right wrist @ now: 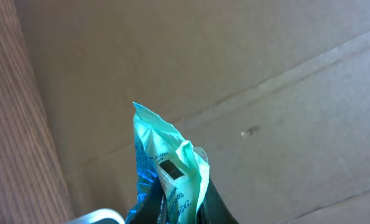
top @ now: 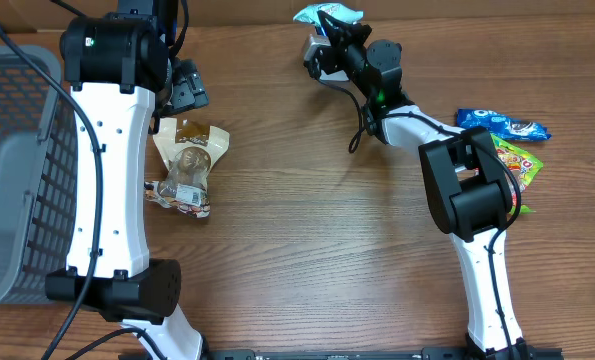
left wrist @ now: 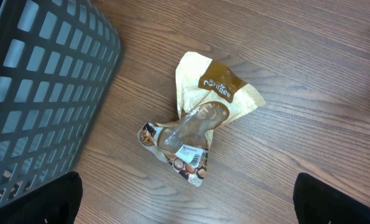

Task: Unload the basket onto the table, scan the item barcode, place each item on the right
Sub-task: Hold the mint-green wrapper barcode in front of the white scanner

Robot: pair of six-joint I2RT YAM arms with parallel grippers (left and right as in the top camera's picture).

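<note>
Wooden table [top: 307,250]: brown grain, with a grey mesh basket [top: 17,110] at its left edge.
Green-and-yellow packet [top: 519,160]: lies flat, far to the right of the basket, partly under the right arm.
Blue packet [top: 502,123]: lies flat just beyond it, equally far right of the basket.
Brown pouch [left wrist: 197,130]: lies flat just right of the basket, apart from its wall. It has a tan top with a dark brown band, a clear crumpled lower half and a small white label near the lower end.
Left gripper [top: 189,92]: hangs over the pouch, just right of the basket, touching nothing.
Left fingers [left wrist: 60,199]: spread wide, one tip at each lower corner of the wrist view, with the pouch on the wood below them.
Right gripper [top: 327,32]: at the table's far edge, well right of the basket.
Right fingers [right wrist: 217,213]: pressed together on the lower end of the teal packet.
Teal packet [right wrist: 166,162]: held off the wood, its crinkled sealed edge pointing away from the fingers. It shows dark blue print and a small dark block on a pale patch; whether that block is the barcode cannot be told.
</note>
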